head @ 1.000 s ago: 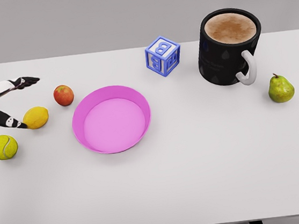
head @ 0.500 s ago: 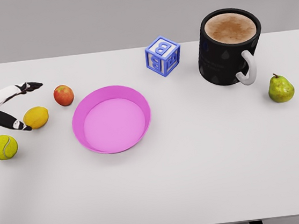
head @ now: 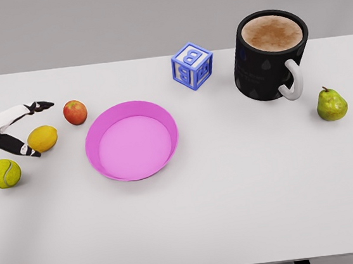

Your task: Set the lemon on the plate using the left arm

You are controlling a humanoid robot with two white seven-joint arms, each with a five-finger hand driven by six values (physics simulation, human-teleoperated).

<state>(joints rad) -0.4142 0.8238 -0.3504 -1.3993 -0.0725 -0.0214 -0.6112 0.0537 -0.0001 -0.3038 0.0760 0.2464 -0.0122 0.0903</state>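
Observation:
A yellow lemon (head: 42,138) lies on the white table left of the pink plate (head: 164,117). My left hand (head: 33,129) comes in from the left edge with its fingers spread around the lemon. One black-tipped finger (head: 41,106) reaches above it and the thumb (head: 16,146) sits at its lower left. The hand is open and the lemon still rests on the table. The right arm is out of view.
A red apple (head: 75,112) sits just right of the lemon. A tennis ball (head: 4,173) lies below the hand. A blue letter block (head: 192,66), a black coffee mug (head: 271,55) and a green pear (head: 331,104) stand toward the back right.
The left hand has lowered and narrowed around the lemon; the upper finger came down toward it and the thumb drew closer. The lemon has not moved.

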